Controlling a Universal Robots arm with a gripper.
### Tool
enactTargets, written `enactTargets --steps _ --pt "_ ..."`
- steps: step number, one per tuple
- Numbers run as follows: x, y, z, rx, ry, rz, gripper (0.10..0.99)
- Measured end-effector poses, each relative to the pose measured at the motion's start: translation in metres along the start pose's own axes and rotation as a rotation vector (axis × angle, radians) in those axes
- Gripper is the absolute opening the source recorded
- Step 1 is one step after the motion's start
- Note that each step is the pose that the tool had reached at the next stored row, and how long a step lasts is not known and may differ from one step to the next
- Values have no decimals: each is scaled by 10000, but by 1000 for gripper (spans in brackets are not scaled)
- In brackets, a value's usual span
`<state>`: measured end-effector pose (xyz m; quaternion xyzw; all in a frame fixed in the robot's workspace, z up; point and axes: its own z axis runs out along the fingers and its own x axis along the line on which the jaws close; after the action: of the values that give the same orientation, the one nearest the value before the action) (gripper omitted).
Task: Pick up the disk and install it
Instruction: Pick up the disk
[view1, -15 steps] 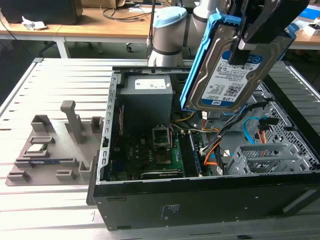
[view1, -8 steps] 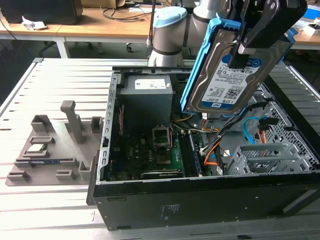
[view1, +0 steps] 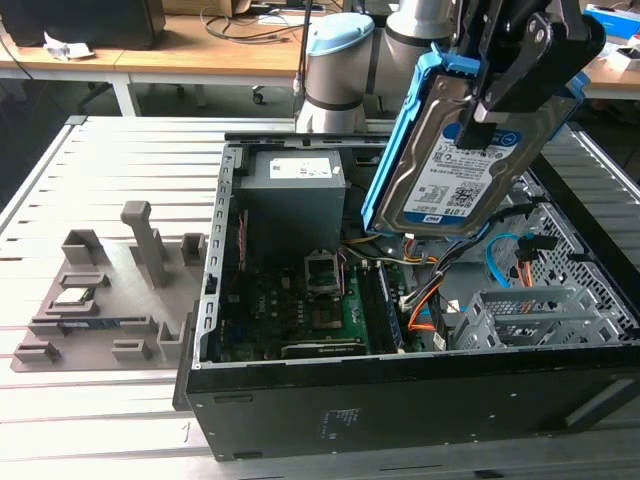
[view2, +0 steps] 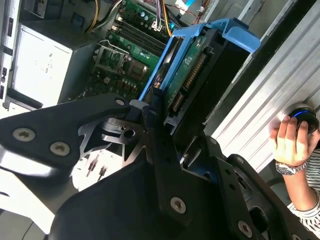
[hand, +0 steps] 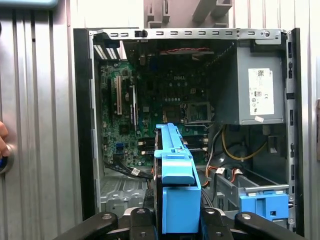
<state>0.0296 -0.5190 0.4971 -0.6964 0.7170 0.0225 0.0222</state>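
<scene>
Gripper (view1: 497, 100): clamped on the disk, one black finger across its label face; in the first wrist view a finger stands on each side of it.
Disk (view1: 440, 150): in the air above the open case (view1: 214, 300), tilted, with its label towards the exterior camera and blue rails along its edges.
Disk to gripper: it hangs below the fingers and sticks out beyond them towards the case interior in both wrist views.
Below the disk: the motherboard (hand: 145, 115) and coloured cables.
Cage (view1: 540, 315): in the case at the exterior view's right, apart from the disk.
Person's hand (view2: 290, 137): on a round knob beside the case.
</scene>
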Motion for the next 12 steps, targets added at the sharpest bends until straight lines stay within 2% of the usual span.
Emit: enactTargets --steps 12 --pt "7 -12 116 0 -1 0 365"
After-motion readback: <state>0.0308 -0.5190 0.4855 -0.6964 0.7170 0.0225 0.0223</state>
